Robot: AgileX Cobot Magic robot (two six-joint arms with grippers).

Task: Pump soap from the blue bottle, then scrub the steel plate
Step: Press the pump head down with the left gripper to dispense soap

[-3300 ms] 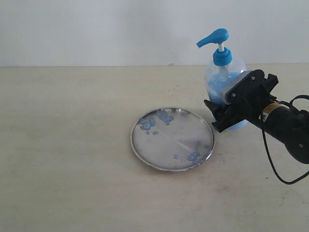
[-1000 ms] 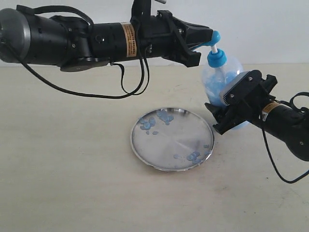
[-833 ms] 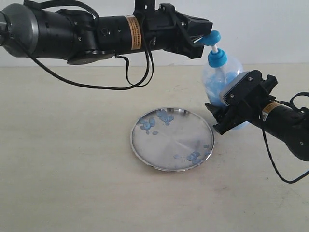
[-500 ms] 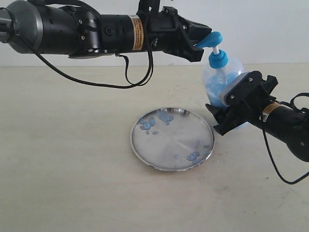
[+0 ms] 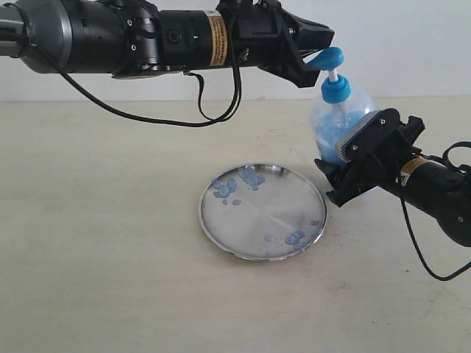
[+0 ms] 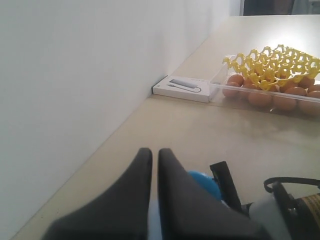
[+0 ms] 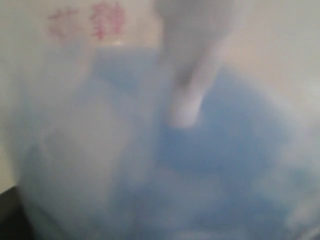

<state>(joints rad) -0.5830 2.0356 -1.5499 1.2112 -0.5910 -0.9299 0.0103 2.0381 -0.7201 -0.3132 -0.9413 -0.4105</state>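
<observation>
The blue bottle (image 5: 343,118) stands behind the right side of the steel plate (image 5: 263,211), and its body fills the blurred right wrist view (image 7: 165,150). My right gripper (image 5: 352,160) is shut around the bottle's lower body. My left gripper (image 5: 324,41) is shut, with its tips directly over the blue pump head (image 5: 329,57). In the left wrist view the two dark fingers (image 6: 170,190) lie together above the pump head (image 6: 205,182). Soap (image 5: 250,177) lies in blobs at the plate's far rim, and more soap (image 5: 294,237) lies near its front right.
The left arm (image 5: 147,37) spans the top of the scene from the left. Far along the wall, the left wrist view shows a clear tray of eggs under a yellow mesh (image 6: 272,75) and a flat white box (image 6: 182,88). A black cable (image 5: 419,250) loops under the right arm.
The left arm came in from the left over the pump. In the last second it rose and slid right along the pump head. The right gripper kept its hold on the bottle.
</observation>
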